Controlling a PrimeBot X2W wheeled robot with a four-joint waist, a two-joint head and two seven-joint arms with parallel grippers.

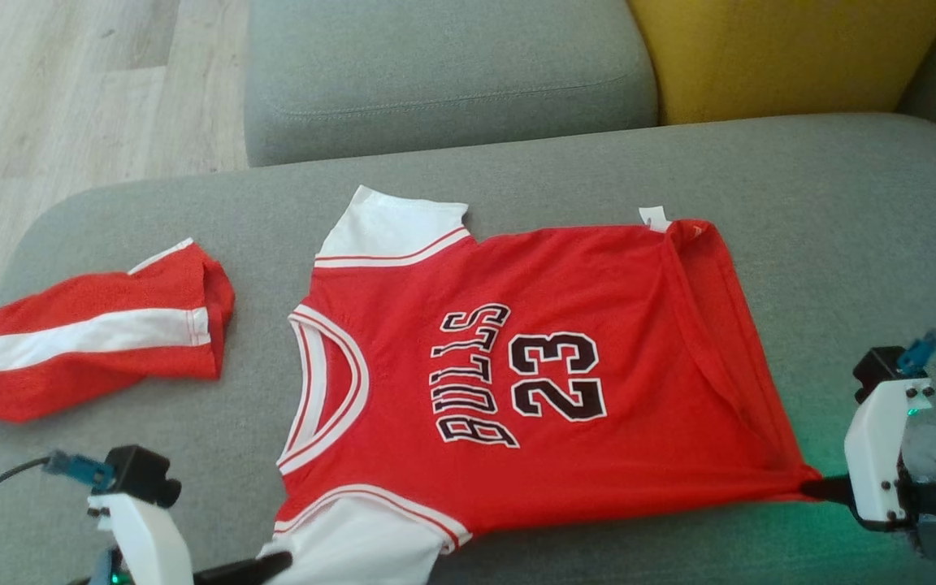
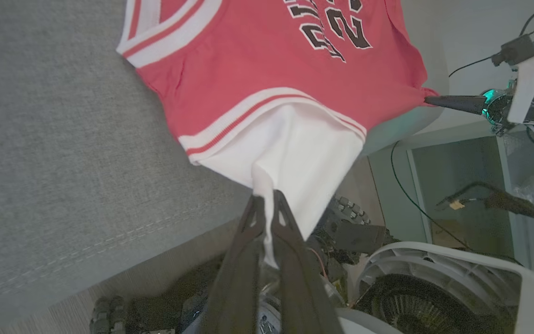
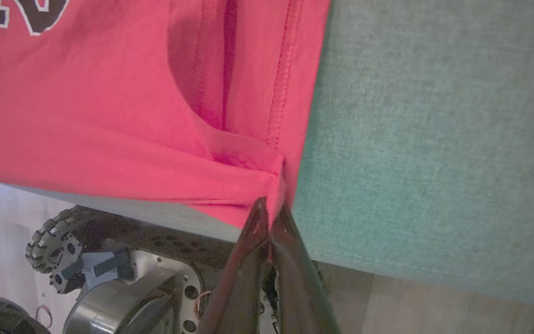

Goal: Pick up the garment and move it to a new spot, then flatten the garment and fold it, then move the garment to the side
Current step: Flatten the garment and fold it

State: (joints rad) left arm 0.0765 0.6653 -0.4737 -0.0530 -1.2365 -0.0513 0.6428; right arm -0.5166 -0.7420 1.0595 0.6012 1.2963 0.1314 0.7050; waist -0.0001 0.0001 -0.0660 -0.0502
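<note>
A red jersey, the garment (image 1: 565, 325), lies spread on the grey sofa seat (image 1: 842, 203), with white sleeves and "BULLS 23" on its front. Its neck points left and its hem right. At the near left, my left gripper (image 1: 281, 561) is shut on the near white sleeve; the left wrist view has the white cloth pinched between the fingers of that gripper (image 2: 267, 199) below the garment (image 2: 257, 60). My right gripper (image 1: 809, 487) is shut on the near hem corner, which is pulled into a taut point. In the right wrist view the red garment (image 3: 86, 106) bunches at that gripper (image 3: 270, 204).
Red shorts (image 1: 86, 333) with a white stripe lie on the seat's left end. A grey back cushion (image 1: 444, 73) and a yellow cushion (image 1: 777, 49) stand behind. Wood floor (image 1: 54, 89) lies to the left. My wheeled base (image 3: 49, 246) sits under the sofa's near edge.
</note>
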